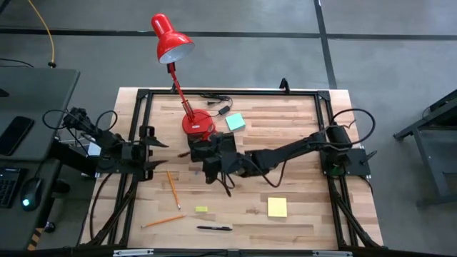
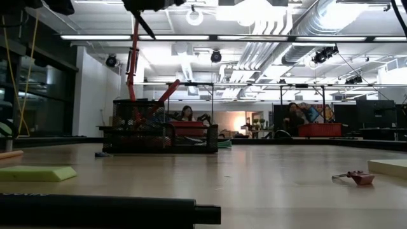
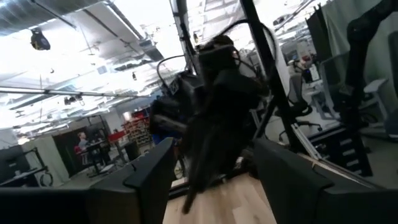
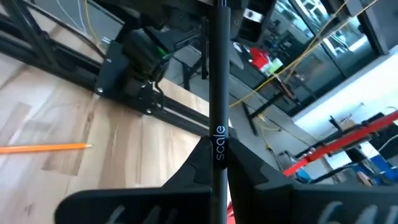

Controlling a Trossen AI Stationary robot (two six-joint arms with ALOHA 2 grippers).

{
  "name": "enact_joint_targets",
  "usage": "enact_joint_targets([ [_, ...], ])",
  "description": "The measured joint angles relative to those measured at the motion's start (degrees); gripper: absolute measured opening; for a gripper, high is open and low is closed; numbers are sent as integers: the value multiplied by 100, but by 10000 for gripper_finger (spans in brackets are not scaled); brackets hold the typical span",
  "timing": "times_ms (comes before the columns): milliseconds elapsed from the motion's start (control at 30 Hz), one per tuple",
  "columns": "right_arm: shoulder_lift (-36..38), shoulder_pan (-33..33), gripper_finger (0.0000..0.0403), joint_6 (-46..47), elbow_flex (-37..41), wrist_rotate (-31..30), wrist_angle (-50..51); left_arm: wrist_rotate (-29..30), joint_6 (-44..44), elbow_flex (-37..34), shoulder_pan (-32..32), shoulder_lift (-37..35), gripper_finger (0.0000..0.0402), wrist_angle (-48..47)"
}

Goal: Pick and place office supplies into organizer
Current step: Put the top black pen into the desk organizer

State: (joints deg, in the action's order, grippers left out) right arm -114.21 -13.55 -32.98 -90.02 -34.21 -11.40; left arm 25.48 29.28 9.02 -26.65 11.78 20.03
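Observation:
My right gripper point(image 1: 214, 165) reaches to the table's middle, just on the near side of the red lamp's base, and is shut on a black pen point(image 4: 219, 93). In the low view the pen point(image 2: 145, 24) hangs slanted above the black mesh organizer point(image 2: 159, 137), which holds red scissors. In the high view my arm covers most of the organizer. On the table lie two orange pencils point(image 1: 173, 189) point(image 1: 163, 221), a yellow-green piece point(image 1: 201, 209), another black pen point(image 1: 214, 228), a yellow pad point(image 1: 277, 207) and a teal pad point(image 1: 235, 122). My left gripper point(image 1: 158, 146) waits open at the table's left edge. My right gripper pinches the black pen between its two fingers point(image 4: 199, 165), at the barrel by the printed word "scale" point(image 4: 219, 144). The pen's long part sticks out crosswise to the fingers. It is lifted clear of the table and hangs slanted below the gripper.
The red desk lamp point(image 1: 171, 43) stands on its round base point(image 1: 198, 123) at the far middle, with a black cable point(image 1: 218, 100) beside it. A black frame point(image 1: 214, 93) runs along the table's edges. Bare wood point(image 1: 300, 178) lies to the right of the yellow pad.

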Motion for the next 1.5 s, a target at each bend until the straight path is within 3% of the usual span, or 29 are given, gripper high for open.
enact_joint_targets([
  [167, 0, 225, 0, 107, 0, 594, -96, -1, 47, 0, 0, 91, 202, 94],
  [367, -11, 266, 0, 155, 0, 940, -269, 96, 45, 0, 0, 195, 206, 123],
  [600, -13, 265, 0, 255, 0, 1226, -341, 172, 293, -2, 2, 712, 202, 838],
  [867, -17, 267, 0, 318, 0, 1353, -348, 398, 350, -2, 4, 1346, 198, 1321],
  [1500, -22, 340, 0, 467, -2, 1687, -422, 283, 342, 183, 7, 2463, 186, 2427],
])
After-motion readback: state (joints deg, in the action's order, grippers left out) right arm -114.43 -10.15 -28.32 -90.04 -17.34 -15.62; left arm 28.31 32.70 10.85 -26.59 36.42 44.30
